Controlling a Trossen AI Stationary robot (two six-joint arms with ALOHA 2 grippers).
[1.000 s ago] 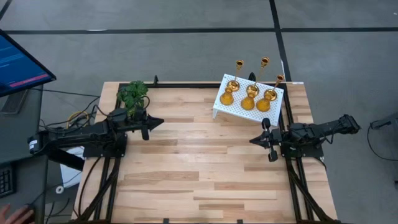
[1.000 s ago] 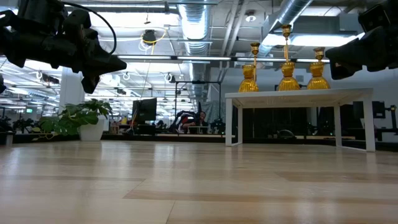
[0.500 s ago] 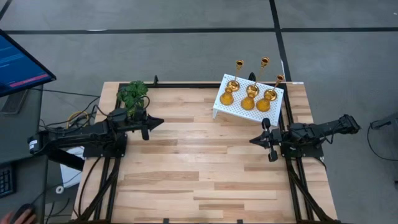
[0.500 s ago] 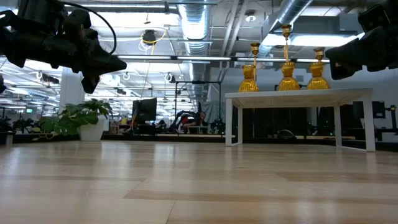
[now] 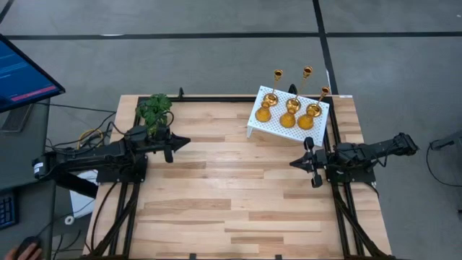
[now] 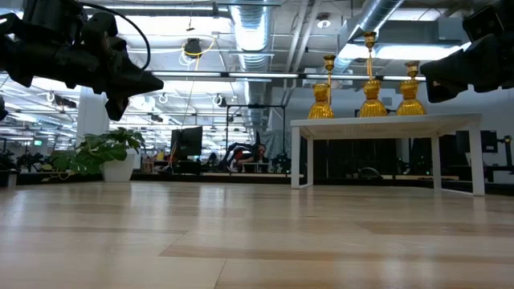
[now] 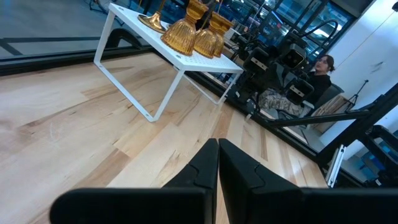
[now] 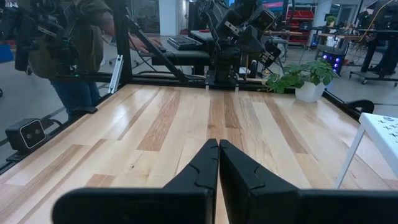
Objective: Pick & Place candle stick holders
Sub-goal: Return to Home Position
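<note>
The candle stick holders [image 5: 290, 107] stand on the white perforated stand [image 5: 287, 123] at the table's far right: three squat amber bulbs, each with a tall thin brass stick rising from it. They also show in the low view [image 6: 371, 88] and the left wrist view [image 7: 193, 34]. My left gripper [image 5: 189, 142] is shut and empty above the table's left side. My right gripper [image 5: 291, 163] is shut and empty above the right side, on the near side of the stand.
A green leafy plant [image 5: 154, 110] in a white pot stands at the table's far left corner, close to my left arm. The wooden table [image 5: 231, 195] has free room in its middle and near half. A person [image 7: 314, 68] sits beyond the table's right side.
</note>
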